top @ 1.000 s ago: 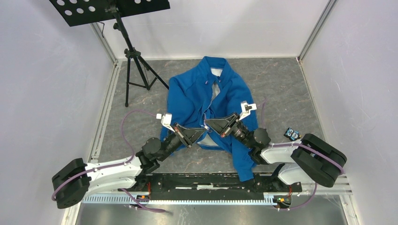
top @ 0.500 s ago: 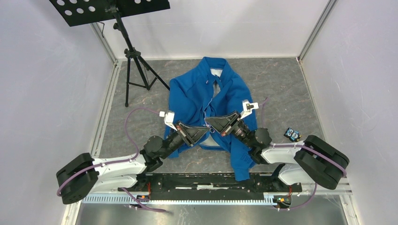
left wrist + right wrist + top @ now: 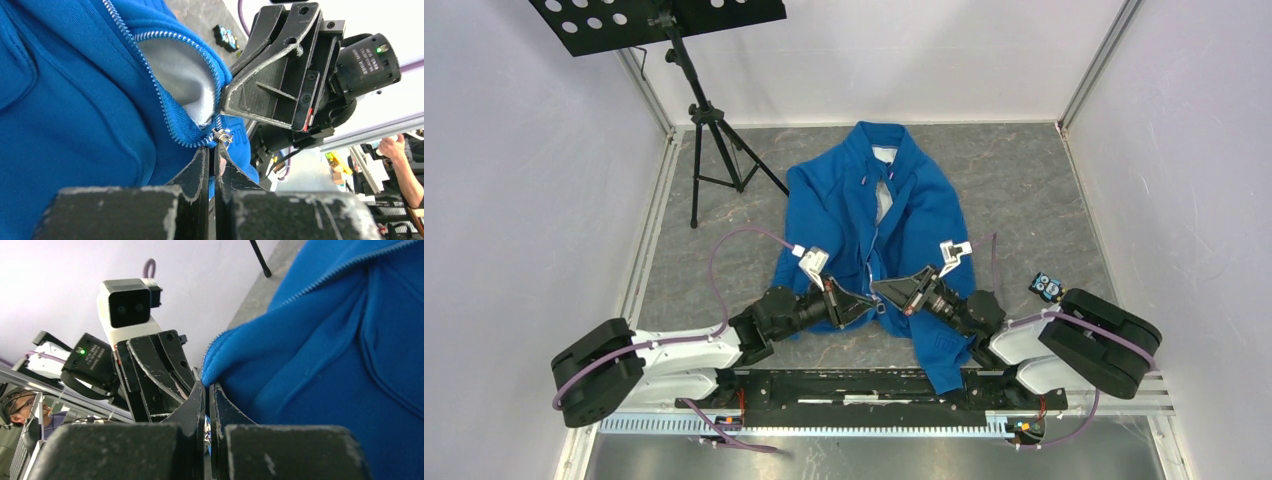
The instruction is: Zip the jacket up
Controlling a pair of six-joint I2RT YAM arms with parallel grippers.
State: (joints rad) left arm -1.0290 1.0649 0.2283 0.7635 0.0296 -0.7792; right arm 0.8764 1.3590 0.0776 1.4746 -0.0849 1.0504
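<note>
The bright blue jacket (image 3: 854,205) lies flat, collar at the far end, its front zipper (image 3: 876,235) open over most of its length with white lining showing. Both grippers meet at the near hem. My left gripper (image 3: 867,302) is shut, and in the left wrist view (image 3: 215,148) its tips pinch blue fabric right under the metal zipper slider (image 3: 221,135). My right gripper (image 3: 882,289) is shut on the zipper edge just above it, as the right wrist view (image 3: 206,386) shows. Each wrist view shows the other gripper close by.
A black music stand on a tripod (image 3: 709,130) stands at the far left. A small black and blue object (image 3: 1048,287) lies on the mat at the right. White walls close in three sides. The jacket's right sleeve (image 3: 939,350) hangs toward the near rail.
Both grippers have moved toward the near edge and lower, the left one also to the right. The jacket's hem came with them and its front lies straighter.
</note>
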